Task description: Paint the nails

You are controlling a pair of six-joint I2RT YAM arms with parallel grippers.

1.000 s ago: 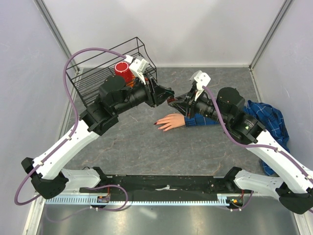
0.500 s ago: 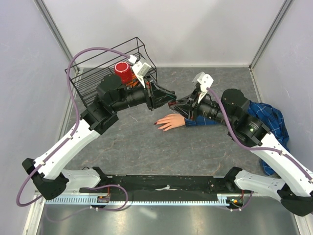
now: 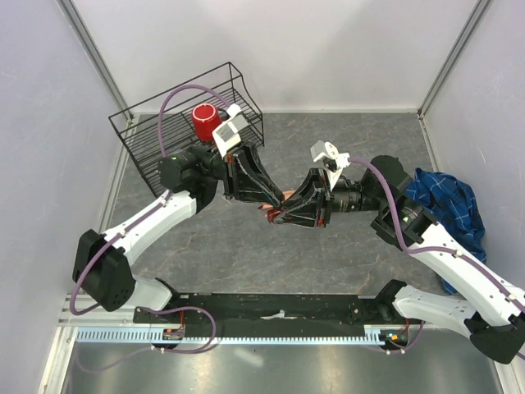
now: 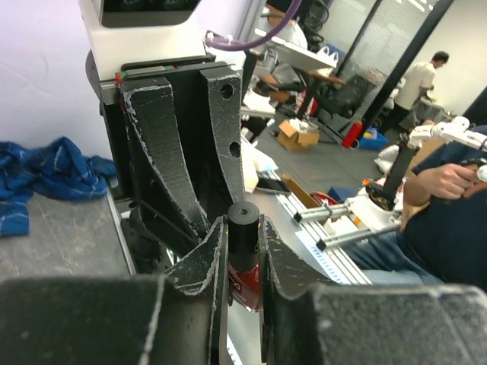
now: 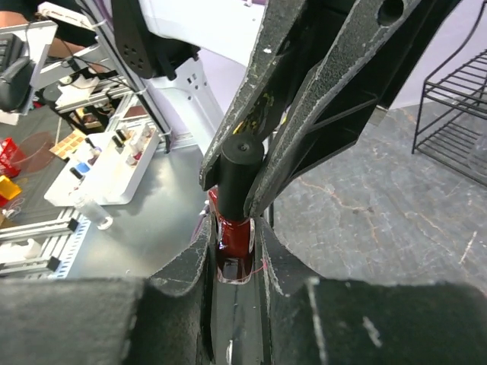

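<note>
Polish bottle (image 5: 232, 237), dark red: body clamped in right hand (image 5: 233, 232); black cap (image 4: 243, 222) gripped by left hand (image 4: 243, 230), nearly closed. Held above grey desk (image 3: 205, 246).

Place: a robotics lab, opening onto a shared office-workshop.
Cell: white panel walls (image 3: 328, 49) and aluminium posts (image 3: 89, 49) box in a grey stone-look table (image 3: 213, 242) that carries two robot arms (image 3: 148, 226).
Room beyond: office chair (image 4: 346, 91), cardboard box (image 4: 297, 135).
People: a seated person (image 4: 441, 220) and a standing person (image 4: 420, 76) farther back.
Bench: white tray of small bottles (image 5: 99, 156).
</note>
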